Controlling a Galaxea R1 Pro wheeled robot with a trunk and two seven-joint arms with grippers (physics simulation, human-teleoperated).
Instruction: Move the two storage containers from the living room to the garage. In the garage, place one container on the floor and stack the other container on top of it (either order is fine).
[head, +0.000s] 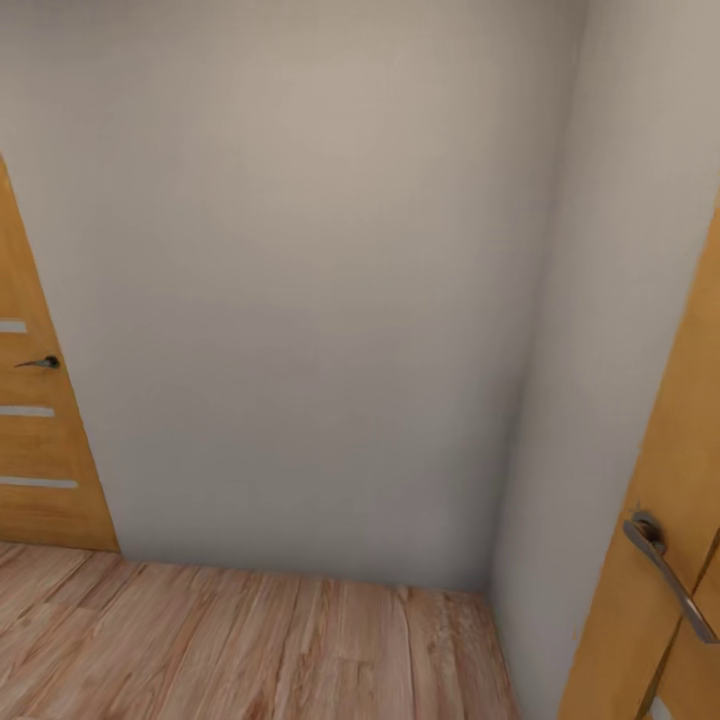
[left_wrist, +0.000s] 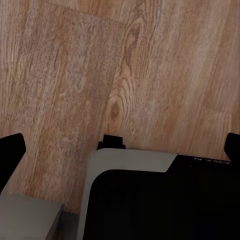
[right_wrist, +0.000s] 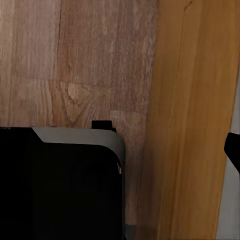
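A bare wall corner (head: 300, 300) fills the way ahead, and the open door (head: 650, 560) close by on the right could catch the robot's base (right_wrist: 60, 185) if it turns; both grippers are open.

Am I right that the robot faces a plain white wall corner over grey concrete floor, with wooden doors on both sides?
Not quite: the floor is light wood-plank floor, not grey concrete, as the head view shows. The plain white wall and the wooden doors, left and right, are correct.

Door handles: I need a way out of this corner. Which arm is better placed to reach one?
Right, probably: the lever handle sits close on that side, while the left door's handle stands farther off across the floor.
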